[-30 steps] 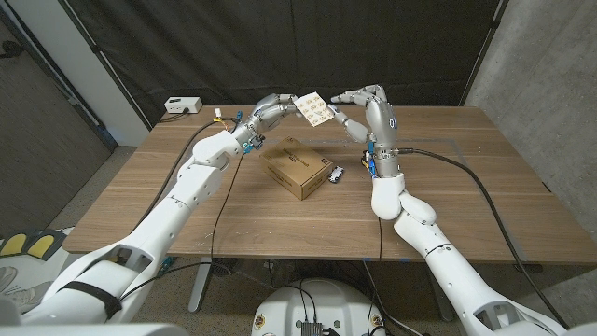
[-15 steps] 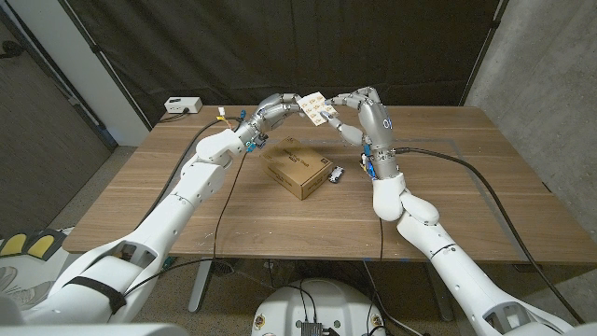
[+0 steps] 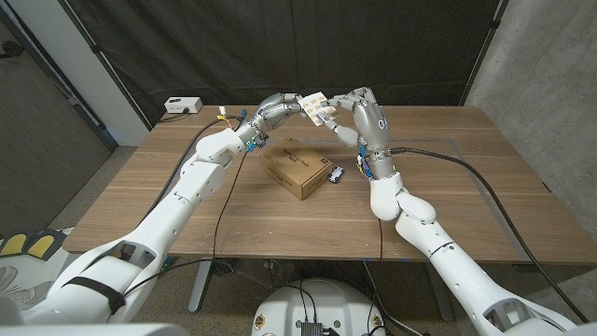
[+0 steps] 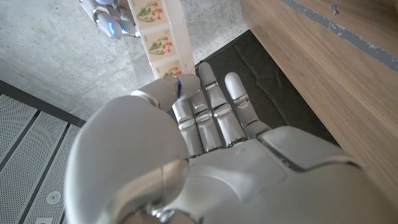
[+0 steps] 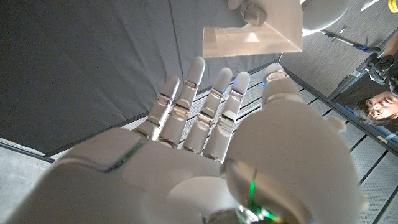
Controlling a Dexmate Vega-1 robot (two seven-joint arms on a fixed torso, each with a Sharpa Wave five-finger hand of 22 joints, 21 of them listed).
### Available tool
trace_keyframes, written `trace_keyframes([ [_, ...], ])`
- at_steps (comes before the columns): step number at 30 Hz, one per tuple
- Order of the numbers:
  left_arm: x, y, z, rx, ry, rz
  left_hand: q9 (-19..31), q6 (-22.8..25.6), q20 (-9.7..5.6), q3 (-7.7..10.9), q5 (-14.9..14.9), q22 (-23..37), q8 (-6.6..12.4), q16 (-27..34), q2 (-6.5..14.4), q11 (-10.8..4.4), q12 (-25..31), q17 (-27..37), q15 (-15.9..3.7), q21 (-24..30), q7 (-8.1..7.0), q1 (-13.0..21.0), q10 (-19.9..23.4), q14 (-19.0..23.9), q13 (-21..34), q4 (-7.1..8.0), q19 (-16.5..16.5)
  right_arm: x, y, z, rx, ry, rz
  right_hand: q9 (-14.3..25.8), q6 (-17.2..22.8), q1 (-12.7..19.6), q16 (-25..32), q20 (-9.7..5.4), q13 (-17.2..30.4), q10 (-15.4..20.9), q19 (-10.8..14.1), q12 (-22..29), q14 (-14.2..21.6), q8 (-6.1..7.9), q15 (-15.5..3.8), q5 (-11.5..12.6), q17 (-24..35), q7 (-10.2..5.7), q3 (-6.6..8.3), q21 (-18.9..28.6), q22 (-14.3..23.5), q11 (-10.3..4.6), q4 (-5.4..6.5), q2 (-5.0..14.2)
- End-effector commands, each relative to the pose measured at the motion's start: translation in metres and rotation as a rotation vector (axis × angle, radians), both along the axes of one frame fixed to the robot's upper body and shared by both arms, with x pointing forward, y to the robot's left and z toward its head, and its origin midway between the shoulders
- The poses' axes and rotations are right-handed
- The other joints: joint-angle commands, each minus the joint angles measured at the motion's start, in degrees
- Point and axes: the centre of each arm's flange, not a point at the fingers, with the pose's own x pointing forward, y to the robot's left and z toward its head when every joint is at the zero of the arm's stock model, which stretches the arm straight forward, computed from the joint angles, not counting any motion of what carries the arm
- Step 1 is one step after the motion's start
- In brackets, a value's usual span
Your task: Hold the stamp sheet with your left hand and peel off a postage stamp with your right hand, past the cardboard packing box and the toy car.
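Above table, left hand [image 3: 272,111] gripping stamp sheet [image 3: 314,105], raised

I work in a lab: black curtain [image 3: 280,47] backdrop, concrete wall [image 3: 541,56] (bare), wooden table [image 3: 466,187], trailing cables [image 3: 485,191].

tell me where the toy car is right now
In the head view the toy car sits on the table, just right of the cardboard packing box, near the right arm.

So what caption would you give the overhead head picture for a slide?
Left hand holds the stamp sheet aloft as the right hand reaches it, above the cardboard box and toy car.
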Motion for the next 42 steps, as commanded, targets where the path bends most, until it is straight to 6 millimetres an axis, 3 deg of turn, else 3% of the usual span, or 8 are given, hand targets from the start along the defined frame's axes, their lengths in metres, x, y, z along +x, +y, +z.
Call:
trace_keyframes([
  [1, -0.0029, 0.0, -0.001, 0.007, 0.003, -0.011, -0.1, 4.2, -0.2, 0.16, 0.0, 0.1, 3.09, -0.1, 0.2, -3.15, -0.3, 0.3, -7.23, 0.1, 7.21, -0.1, 0.6, 0.4, 0.2, -0.16, 0.0, 0.0064, 0.0032, 0.0001, -0.008, -0.006, -0.033, 0.1, 0.3, 0.9, 0.4, -0.14, 0.3, 0.7, -0.3, -0.1, 0.6, 0.25, -9.37, 0.7, 0.4, -0.24, 0.15, 0.5, 0.1, -0.35, -0.28, 0.15],
  [10, -0.0035, 0.001, 0.0006, 0.0, 0.001, -0.018, 0.0, 3.9, -0.13, 0.26, -0.1, 0.1, 3.24, -0.1, 0.2, -3.15, -0.4, 0.3, -7.14, 0.1, 7.21, -0.1, 0.6, 0.6, 0.3, -0.15, 0.0, 0.0086, 0.004, -0.0001, -0.007, -0.023, -0.051, 0.2, 1.4, 1.6, 0.8, -0.24, 0.5, 1.7, -0.2, 0.1, 1.0, 0.67, -9.39, 1.6, 0.8, -0.33, 0.22, 0.8, 0.0, -0.3, -0.49, 0.38],
  [16, -0.0026, 0.0009, 0.0, 0.006, 0.005, -0.027, -0.1, 4.1, -0.15, 0.31, -0.1, 0.1, 3.35, -0.1, 0.2, -2.99, -0.6, 0.3, -7.17, 0.1, 7.18, -0.2, 0.7, 0.4, 0.2, -0.12, -0.1, 0.0098, 0.0046, -0.0011, 0.022, -0.066, -0.039, 0.9, 8.7, 5.4, 3.5, -1.42, 1.9, 8.6, 0.6, 2.2, 4.2, 3.86, -9.5, 3.9, 3.7, -0.35, 0.47, 2.3, -0.2, -0.13, -1.2, 2.12],
  [21, -0.0033, 0.0021, -0.0004, 0.009, 0.002, -0.032, 0.0, 4.0, -0.09, 0.34, 0.0, 0.1, 3.46, -0.2, 0.2, -2.97, -0.5, 0.3, -7.1, 0.1, 7.16, -0.2, 0.8, 0.4, 0.3, -0.1, -0.1, 0.0122, 0.0057, -0.0015, 0.036, -0.08, -0.021, 0.9, 9.7, 6.0, 4.0, -1.54, 2.1, 9.8, 0.8, 2.4, 5.0, 4.24, -9.5, 4.1, 4.2, -0.62, 0.37, 2.7, -0.2, -0.15, -1.25, 2.41],
  [24, -0.0041, 0.0028, -0.0004, 0.013, -0.001, -0.036, -0.1, 4.0, -0.07, 0.37, -0.1, 0.1, 3.48, -0.1, 0.2, -2.97, -0.6, 0.4, -7.21, 0.1, 7.16, -0.3, 0.7, 0.5, 0.4, -0.09, -0.1, 0.0137, 0.0057, -0.0022, 0.055, -0.101, 0.005, 0.6, 12.1, 6.9, 4.9, -2.1, 2.1, 12.3, 1.4, 2.6, 6.9, 5.21, -9.49, 4.4, 5.2, -0.34, 0.24, 3.7, -0.1, -0.14, -1.2, 2.81],
  [28, -0.005, 0.0033, -0.0002, 0.025, -0.004, -0.044, 0.1, 3.7, -0.11, 0.4, -0.1, 0.1, 3.57, -0.2, 0.2, -2.97, -0.6, 0.4, -7.18, 0.1, 7.19, -0.3, 0.9, 0.5, 0.4, -0.11, -0.1, 0.0138, 0.0062, -0.0022, 0.066, -0.111, 0.016, 0.0, 13.6, 7.5, 5.4, -2.49, 1.7, 14.5, 1.8, 2.6, 8.3, 5.48, -9.52, 4.4, 5.8, 0.1, 0.36, 4.6, 0.0, -0.09, -1.16, 3.27],
  [34, -0.0058, 0.0037, 0.0007, 0.067, -0.014, -0.062, -0.5, 4.2, -0.15, 0.51, 0.0, 0.1, 3.54, 0.0, 0.2, -3.23, -0.5, 0.4, -7.34, 0.1, 7.17, -0.3, 1.3, 0.9, 0.5, -0.13, -0.2, 0.0138, 0.007, -0.0013, 0.077, -0.108, 0.022, 0.3, 13.6, 8.4, 5.4, -2.55, 2.0, 14.9, 1.6, 2.7, 8.5, 5.64, -9.56, 4.3, 6.2, 1.33, 0.76, 5.3, 0.2, -0.09, -1.46, 3.65],
  [42, -0.0087, 0.0042, 0.0001, 0.137, -0.013, -0.085, -0.3, 4.3, -0.05, 0.66, 0.1, 0.1, 3.86, -0.1, 0.3, -3.4, -0.3, 0.4, -7.01, 0.1, 7.23, -0.3, 1.3, 0.8, 0.9, -0.18, -0.3, 0.0141, 0.007, -0.0007, 0.104, -0.11, 0.016, 0.6, 14.1, 8.9, 5.5, -2.65, 2.3, 15.4, 1.3, 2.8, 8.8, 6.01, -9.58, 4.1, 6.6, 1.82, 1.03, 5.7, 0.3, 0.0, -1.66, 3.8],
])
